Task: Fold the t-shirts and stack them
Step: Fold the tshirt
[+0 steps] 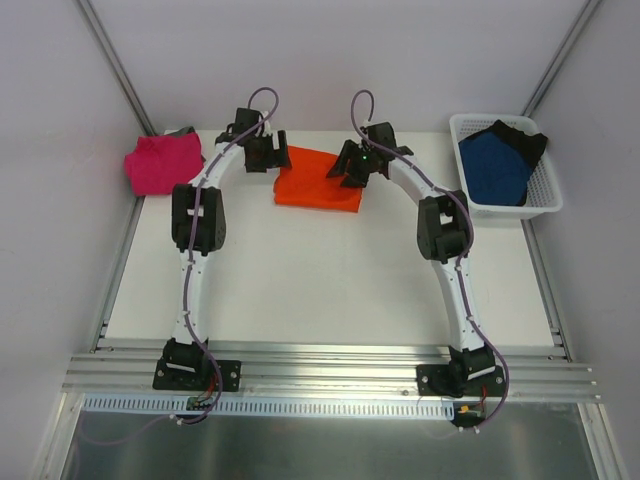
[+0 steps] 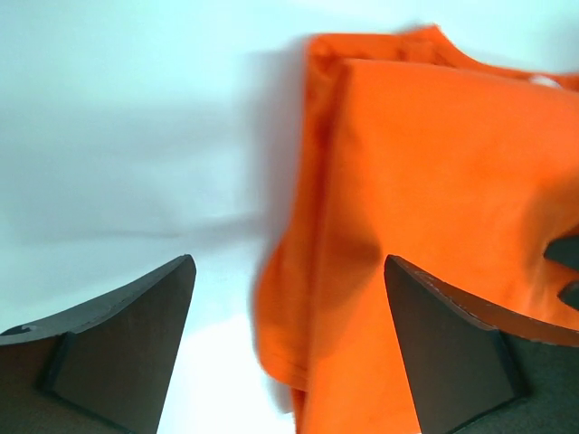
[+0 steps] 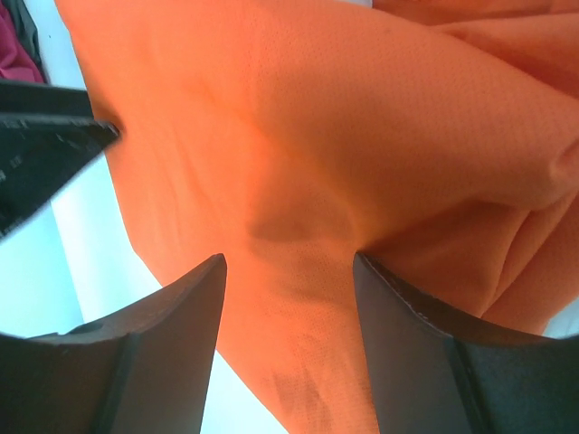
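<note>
Far side of bench (image 1: 320, 290): orange t-shirt (image 1: 318, 182) lies folded into a rough rectangle, flat on the white surface between the two arms.
Left gripper (image 1: 272, 153): jaws spread wide and holding nothing, poised at the shirt's left edge. Its wrist view shows one finger over bare bench and the other over orange cloth, where a doubled layer runs along the fold.
Right gripper (image 1: 352, 167): jaws parted with nothing clamped, low over the shirt's right end. Whether the fingertips touch the cloth cannot be told.
Far left corner: magenta-pink t-shirt (image 1: 162, 165) lies folded into a rectangle, well apart from the orange one.
White mesh basket (image 1: 548, 205): stands at the bench's far right, holding the dark blue t-shirt (image 1: 495, 168), with the black t-shirt (image 1: 527, 135) showing behind it.
</note>
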